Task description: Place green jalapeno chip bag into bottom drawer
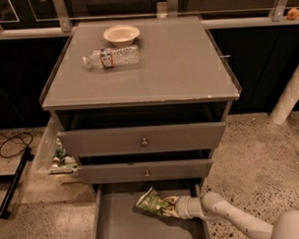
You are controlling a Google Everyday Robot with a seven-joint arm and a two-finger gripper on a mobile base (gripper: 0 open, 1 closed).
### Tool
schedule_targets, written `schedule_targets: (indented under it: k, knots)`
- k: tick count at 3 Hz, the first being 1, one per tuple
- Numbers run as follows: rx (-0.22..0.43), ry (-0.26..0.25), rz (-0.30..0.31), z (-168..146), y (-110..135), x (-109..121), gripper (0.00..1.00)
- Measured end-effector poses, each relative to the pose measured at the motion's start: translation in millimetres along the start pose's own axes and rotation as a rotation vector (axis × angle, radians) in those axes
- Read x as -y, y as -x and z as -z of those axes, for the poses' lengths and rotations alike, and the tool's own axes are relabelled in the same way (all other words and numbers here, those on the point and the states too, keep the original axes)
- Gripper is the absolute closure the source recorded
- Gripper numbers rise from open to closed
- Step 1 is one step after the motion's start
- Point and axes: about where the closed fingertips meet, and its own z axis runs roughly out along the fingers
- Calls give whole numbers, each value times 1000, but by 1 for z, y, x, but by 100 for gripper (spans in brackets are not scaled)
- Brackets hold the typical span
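The chip bag [151, 202] is held tight by the end effector [170, 208] over the bottom drawer [119, 228], below the front edge of the tabletop [157, 67].

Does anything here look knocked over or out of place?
The water bottle lies on its side on the cabinet top, beside the bowl. The tool is low in the bottom drawer, at the green jalapeno chip bag.
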Motion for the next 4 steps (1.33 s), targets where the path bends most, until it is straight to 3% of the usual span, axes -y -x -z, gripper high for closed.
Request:
schedule_targets:
  k: [1, 2, 4]
  knots:
    - [-52, 11, 60, -32, -29, -3, 100]
    - [-96, 5, 100, -43, -46, -6, 100]
    - [-99, 4, 103, -44, -47, -6, 58]
